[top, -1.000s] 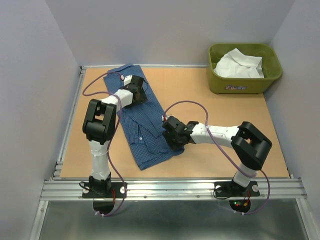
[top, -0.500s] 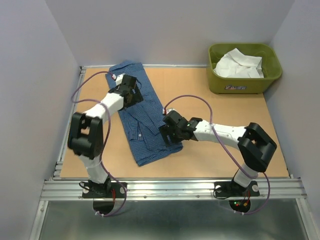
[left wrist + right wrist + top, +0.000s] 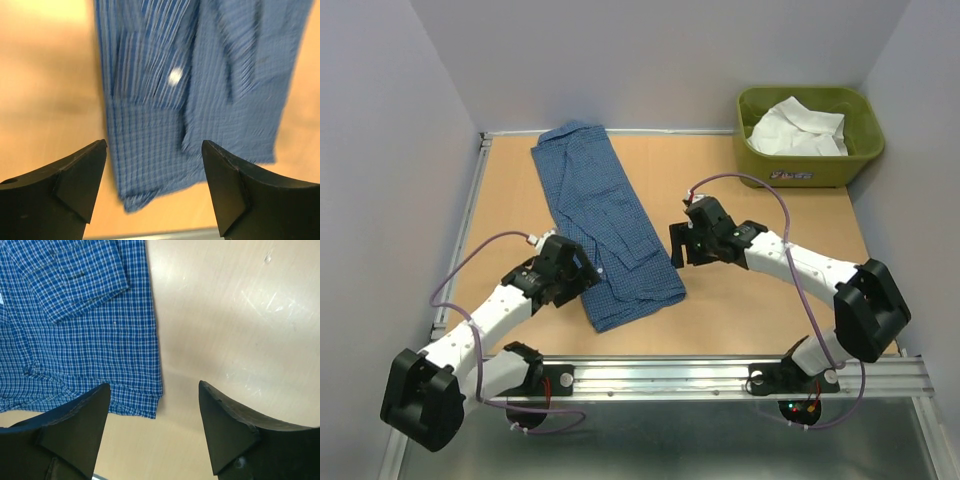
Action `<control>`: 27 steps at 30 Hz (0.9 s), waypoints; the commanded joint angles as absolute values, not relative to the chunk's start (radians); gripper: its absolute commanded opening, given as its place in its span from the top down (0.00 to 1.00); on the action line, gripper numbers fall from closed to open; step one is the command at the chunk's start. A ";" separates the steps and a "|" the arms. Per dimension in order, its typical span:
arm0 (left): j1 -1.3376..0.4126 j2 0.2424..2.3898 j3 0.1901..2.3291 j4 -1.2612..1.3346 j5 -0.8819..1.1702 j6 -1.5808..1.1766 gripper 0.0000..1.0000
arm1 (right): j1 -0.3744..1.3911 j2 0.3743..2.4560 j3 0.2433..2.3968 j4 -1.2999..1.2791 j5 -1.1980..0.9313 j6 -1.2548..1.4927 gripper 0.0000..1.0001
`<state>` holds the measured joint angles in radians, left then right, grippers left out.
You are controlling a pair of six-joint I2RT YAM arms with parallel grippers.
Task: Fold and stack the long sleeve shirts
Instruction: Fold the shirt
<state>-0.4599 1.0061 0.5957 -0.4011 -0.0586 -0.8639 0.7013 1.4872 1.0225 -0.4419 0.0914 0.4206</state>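
Both my arms have pulled away from the blue shirt (image 3: 610, 225), which lies as a long narrow strip on the surface (image 3: 760, 300). The left end effector (image 3: 575, 275) and right end effector (image 3: 682, 245) stand open and empty, so I think the lengthwise fold is finished (the white shirt (image 3: 798, 128) waits in the tub (image 3: 800, 176)).

A robotics lab test cell, not a home. Plain pale grey partition walls (image 3: 660, 60) box in a bare tan wooden tabletop (image 3: 750, 310). Two white-and-black robot arms (image 3: 800, 265) are bolted to a silver aluminium extrusion rail (image 3: 670, 378) along its near edge, with thin purple cables (image 3: 752, 181) looping over them. The only household things are a blue checked cloth shirt (image 3: 610, 225) and an olive-green plastic tub (image 3: 800, 168) with a white shirt in it.
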 commanded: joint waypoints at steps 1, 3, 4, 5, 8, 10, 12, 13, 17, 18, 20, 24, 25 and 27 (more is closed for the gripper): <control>-0.495 0.917 0.535 -0.408 0.026 -0.985 0.16 | 0.683 1.502 0.976 -0.375 0.011 0.439 0.27; -0.500 0.916 0.517 -0.425 0.038 -0.982 0.17 | 0.675 1.514 0.957 -0.354 -0.021 0.452 0.28; -0.503 0.917 0.515 -0.437 0.035 -0.983 0.18 | 0.672 1.522 0.953 -0.335 -0.035 0.457 0.30; -0.506 0.919 0.509 -0.443 0.035 -0.977 0.19 | 0.672 1.534 0.948 -0.325 -0.044 0.463 0.31; -0.506 0.946 0.486 -0.463 0.040 -0.969 0.22 | 0.670 1.551 0.928 -0.290 -0.074 0.483 0.32; -0.506 0.971 0.469 -0.454 0.070 -0.956 0.27 | 0.670 1.565 0.911 -0.273 -0.084 0.495 0.32; -0.509 0.997 0.451 -0.448 0.092 -0.950 0.30 | 0.670 1.575 0.900 -0.259 -0.098 0.505 0.33; -0.511 1.000 0.446 -0.448 0.094 -0.948 0.32 | 0.672 1.583 0.896 -0.253 -0.103 0.506 0.33; -0.515 1.002 0.446 -0.457 0.092 -0.953 0.35 | 0.670 1.614 0.874 -0.235 -0.143 0.509 0.34; -0.517 1.003 0.446 -0.459 0.092 -0.953 0.35 | 0.670 1.620 0.873 -0.232 -0.150 0.509 0.35; -0.518 1.023 0.443 -0.454 0.106 -0.951 0.35 | 0.672 1.635 0.865 -0.230 -0.170 0.514 0.36; -0.535 1.066 0.434 -0.425 0.144 -0.943 0.35 | 0.672 1.654 0.856 -0.222 -0.212 0.532 0.39; -0.540 1.072 0.433 -0.422 0.147 -0.942 0.35 | 0.672 1.657 0.854 -0.222 -0.233 0.532 0.39; -0.549 1.089 0.430 -0.414 0.159 -0.939 0.38 | 0.672 1.664 0.851 -0.219 -0.258 0.532 0.40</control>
